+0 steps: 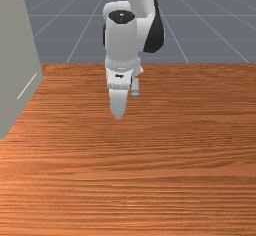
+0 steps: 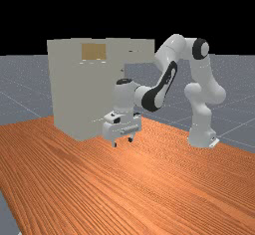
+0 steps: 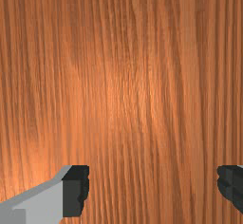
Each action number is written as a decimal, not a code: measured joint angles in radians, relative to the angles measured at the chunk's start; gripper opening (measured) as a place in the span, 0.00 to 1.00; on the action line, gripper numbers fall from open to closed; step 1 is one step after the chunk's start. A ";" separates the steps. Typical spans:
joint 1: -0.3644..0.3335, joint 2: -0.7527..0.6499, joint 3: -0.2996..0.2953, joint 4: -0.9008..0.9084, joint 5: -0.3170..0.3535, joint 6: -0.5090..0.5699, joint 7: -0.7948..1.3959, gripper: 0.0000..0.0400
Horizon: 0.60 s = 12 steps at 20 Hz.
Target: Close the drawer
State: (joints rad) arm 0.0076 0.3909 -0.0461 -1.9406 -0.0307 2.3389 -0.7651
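Hanging low above the orange-brown wooden table [image 2: 149, 194], the white two-finger gripper [image 2: 123, 142] is found near the centre of the far view, a little below the middle. Its jaws stand wide from each other, with nothing held between them, and their dark tips point down to the wood in the wrist view.

The tall cabinet [image 2: 74, 89], grey-beige and box-shaped, occupies the left and upper left of the far view. From its upper part the pale drawer [image 2: 142, 54] stands out towards the far view's right, so it is open. The drawer is higher than the gripper and apart from it. On the cabinet, also high, there is a flat tan rectangle [image 2: 93, 51].

In the front view, the cabinet comes in at the upper left edge of the frame, and the gripper is above the middle, slightly to the left, well apart from the cabinet. The white and grey arm [image 2: 201, 74] has its base at the right of the far view, and it bends down to the gripper.
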 joint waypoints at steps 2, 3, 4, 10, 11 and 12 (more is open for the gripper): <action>0.000 0.000 0.000 0.000 0.000 0.000 0.000 0.37; 0.000 0.000 0.000 0.000 0.000 0.000 0.000 0.22; 0.000 0.000 0.000 0.000 0.000 0.000 0.000 0.14; 0.030 -0.139 -0.009 -0.149 -0.007 -0.032 0.137 0.01; 0.027 -0.218 -0.007 -0.234 -0.011 -0.001 0.127 0.00; 0.025 -0.259 -0.003 -0.207 -0.014 -0.100 0.093 0.00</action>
State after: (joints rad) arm 0.0322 0.1319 -0.0494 -2.1475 -0.0451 2.2392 -0.6722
